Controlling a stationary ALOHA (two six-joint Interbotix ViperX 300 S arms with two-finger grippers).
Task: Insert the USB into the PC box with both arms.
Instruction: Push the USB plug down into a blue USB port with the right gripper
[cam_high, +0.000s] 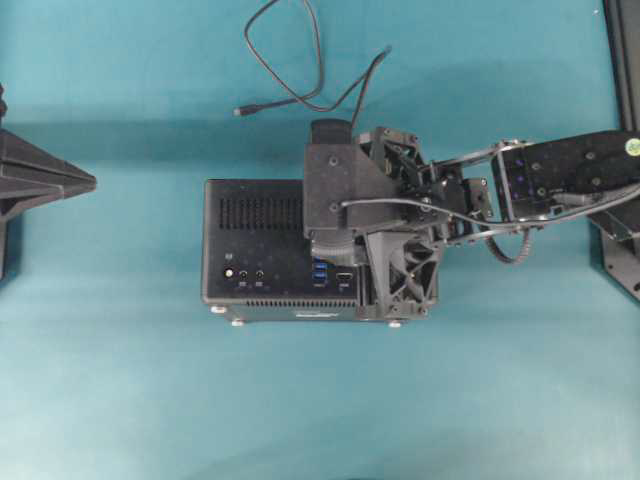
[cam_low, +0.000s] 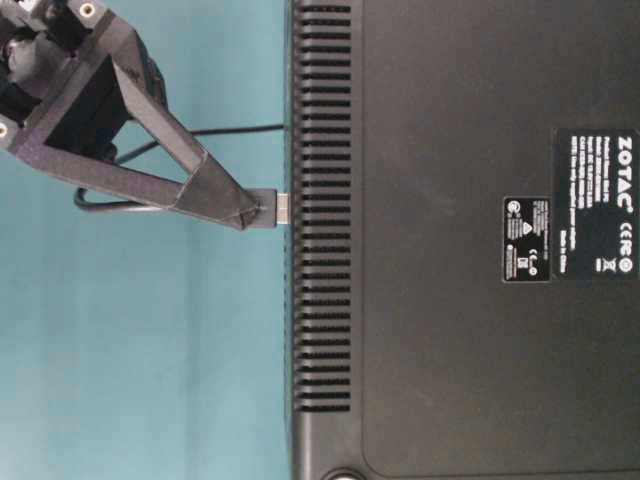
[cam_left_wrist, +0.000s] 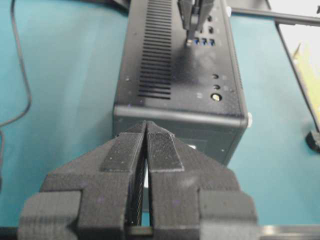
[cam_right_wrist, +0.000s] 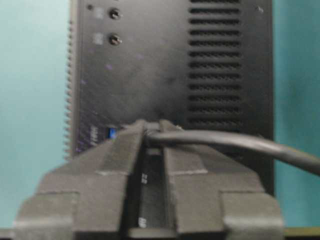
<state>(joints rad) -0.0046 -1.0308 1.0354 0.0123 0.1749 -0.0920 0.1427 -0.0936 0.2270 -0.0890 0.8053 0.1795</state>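
Currently left gripper (cam_left_wrist: 146, 150) idle at the surface's left edge, jaws pressed together, empty. Black rectangular vented PC box (cam_high: 255, 255) mid-surface. Right gripper (cam_low: 243, 210) pinches the small dark grey USB plug (cam_low: 278, 208), tip at the box's face. Best: square it to a blue port, push slowly, brace the box.

Right claw (cam_low: 262, 210) pinched nearly closed, arm reaching in, left claw (cam_left_wrist: 146, 131) closed, seemingly parked back
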